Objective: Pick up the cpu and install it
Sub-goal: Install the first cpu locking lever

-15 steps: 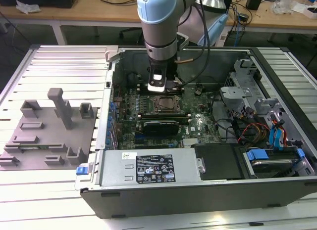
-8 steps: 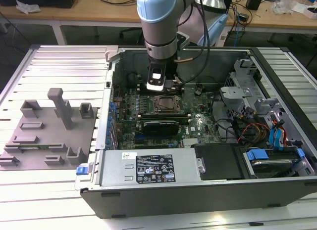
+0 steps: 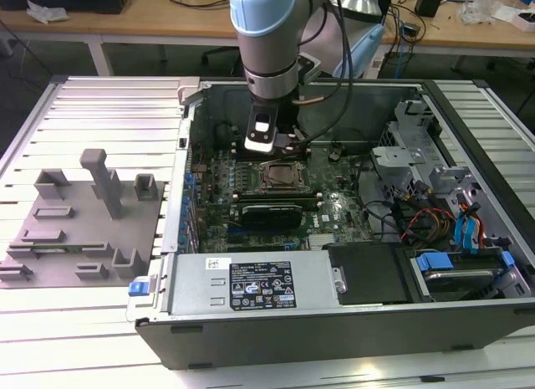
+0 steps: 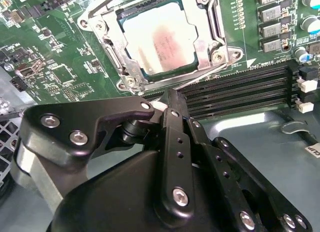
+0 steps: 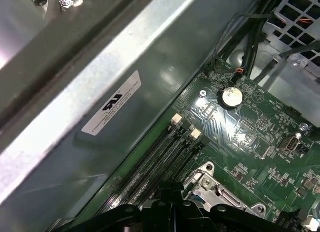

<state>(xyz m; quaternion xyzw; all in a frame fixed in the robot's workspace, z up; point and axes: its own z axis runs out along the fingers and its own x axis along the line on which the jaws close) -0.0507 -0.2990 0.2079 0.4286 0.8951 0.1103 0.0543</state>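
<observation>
An open computer case [image 3: 468, 322] lies on its side on a ribbed metal desk [image 3: 100, 104]. The robot arm [image 3: 267, 29] reaches down into it.

In the second wrist view, the cpu [image 4: 160, 42] lies flat in the socket [image 4: 220, 55] on the green motherboard [image 4: 55, 67], with its pale silver top facing up. It is square, so it has no long axis. Its edges run parallel to the metal frame that surrounds it on all four sides. A faint reddish smear marks its top.

The gripper [image 4: 169, 95] is just beside one edge of the socket, above the dark memory slots [image 4: 240, 92], and does not touch the cpu. Its black fingers [image 4: 175, 132] are drawn close together with nothing between them.

In the exterior view, the gripper is between the socket and the case's far wall. The space directly above the socket is free. A drive cage [image 3: 401, 150] and loose cables [image 3: 418, 217] crowd the exterior view's right. A power supply [image 3: 251, 289] lines the near edge. In the first wrist view, the case wall [image 5: 100, 142] runs close alongside the memory slots. A grey tray [image 3: 75, 222] with upright blocks sits on the desk outside the case, on the exterior view's left.
</observation>
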